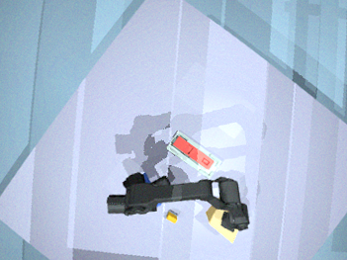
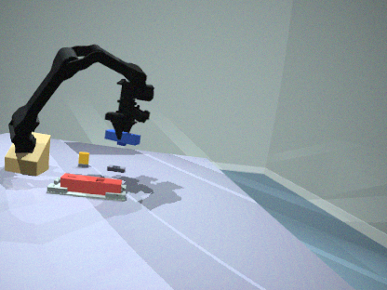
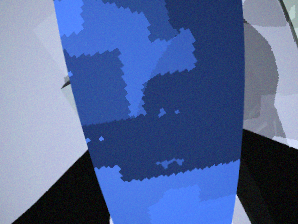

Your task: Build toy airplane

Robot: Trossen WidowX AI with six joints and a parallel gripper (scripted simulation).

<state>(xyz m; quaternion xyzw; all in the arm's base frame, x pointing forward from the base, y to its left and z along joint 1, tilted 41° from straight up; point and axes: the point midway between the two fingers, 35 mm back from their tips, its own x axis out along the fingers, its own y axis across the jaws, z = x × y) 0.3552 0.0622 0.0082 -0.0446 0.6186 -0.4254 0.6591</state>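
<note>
The red fuselage (image 1: 196,154) (image 2: 79,183) lies flat in the pale cradle (image 1: 211,173) (image 2: 116,197). My gripper (image 2: 119,136) (image 3: 161,143) is shut on the blue wing (image 2: 132,138) (image 3: 160,100) and holds it roughly level, well above the table, behind the cradle's right end in the exterior view. A short tab shows under the wing there. In the top view the arm hides most of the wing. The yellow tail fin (image 1: 172,217) (image 2: 84,157) stands upright in a small grey holder, away from the fuselage.
A low dark holder (image 2: 116,168) sits on the table between the tail fin and the hanging wing. The arm's tan base block (image 1: 217,220) (image 2: 20,164) stands left of the tail fin in the exterior view. The arm's shadow falls beside the cradle.
</note>
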